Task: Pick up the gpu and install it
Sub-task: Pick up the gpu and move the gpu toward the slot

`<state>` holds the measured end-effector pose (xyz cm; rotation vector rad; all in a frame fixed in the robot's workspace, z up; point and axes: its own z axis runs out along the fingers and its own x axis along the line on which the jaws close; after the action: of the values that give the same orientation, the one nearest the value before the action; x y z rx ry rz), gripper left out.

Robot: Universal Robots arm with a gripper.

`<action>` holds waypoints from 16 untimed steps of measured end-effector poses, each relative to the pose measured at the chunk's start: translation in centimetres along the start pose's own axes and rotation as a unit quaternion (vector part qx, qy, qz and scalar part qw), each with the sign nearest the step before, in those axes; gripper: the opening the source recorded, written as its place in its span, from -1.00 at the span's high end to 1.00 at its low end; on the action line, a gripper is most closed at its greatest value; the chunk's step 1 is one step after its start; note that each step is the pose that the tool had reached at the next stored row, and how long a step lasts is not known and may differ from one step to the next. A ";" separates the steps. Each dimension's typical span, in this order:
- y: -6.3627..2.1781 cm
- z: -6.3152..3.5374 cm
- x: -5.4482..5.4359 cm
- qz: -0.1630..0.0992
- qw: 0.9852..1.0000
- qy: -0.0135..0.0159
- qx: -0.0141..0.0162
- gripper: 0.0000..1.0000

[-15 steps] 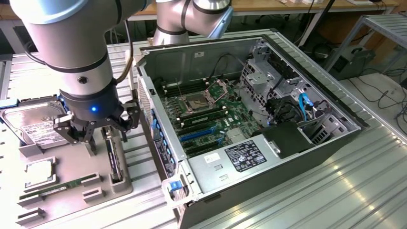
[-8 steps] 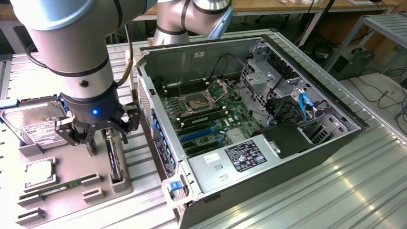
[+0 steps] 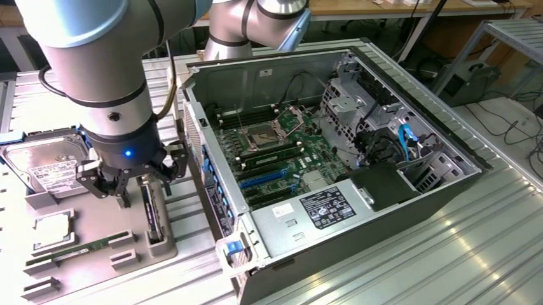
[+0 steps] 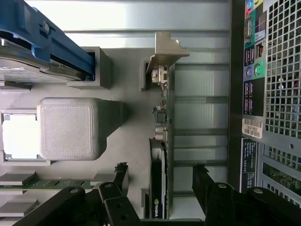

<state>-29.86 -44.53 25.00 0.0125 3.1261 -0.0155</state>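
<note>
Bright, even overhead light fills the exterior view. The ribbed metal worktop (image 3: 484, 254) carries pale glare streaks at the exterior view's right. The arm (image 3: 93, 57) shows soft highlights on its silver shell, and 1 blue lamp (image 3: 127, 153) glows on it. The inside of the case (image 3: 246, 82) lies in mild shade. In the wrist view the worktop (image 4: 141, 14) is washed near white, the chip (image 4: 19, 136) burns out to white, and the grey block (image 4: 70, 127) is darker on the side facing the gpu (image 4: 160, 188).

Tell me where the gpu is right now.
On the exterior view's left, the gpu stands on edge in a slot of the grey tray, on the side nearest the computer case, directly below the open pincer.
</note>
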 end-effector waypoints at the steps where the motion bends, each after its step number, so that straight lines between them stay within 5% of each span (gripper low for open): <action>1: 0.00 0.10 0.0 0.000 1.000 0.000 0.003 -0.33; 16: 0.02 1.65 0.0 0.000 1.000 0.000 0.013 -0.33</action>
<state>-29.86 -44.53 23.36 0.0121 3.1255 -0.0556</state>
